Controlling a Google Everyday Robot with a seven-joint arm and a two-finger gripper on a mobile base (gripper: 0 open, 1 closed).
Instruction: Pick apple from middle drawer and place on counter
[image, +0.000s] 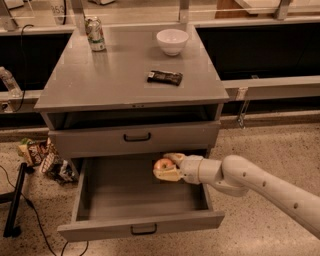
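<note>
Arm is extended from lower right, close to level, with the wrist set inside the open middle drawer. Tool is clamped on the apple, one finger above, one below. Apple is held at the drawer's rear right, probably clear of its floor. Can, bowl and dark bar are seen on the tabletop.
</note>
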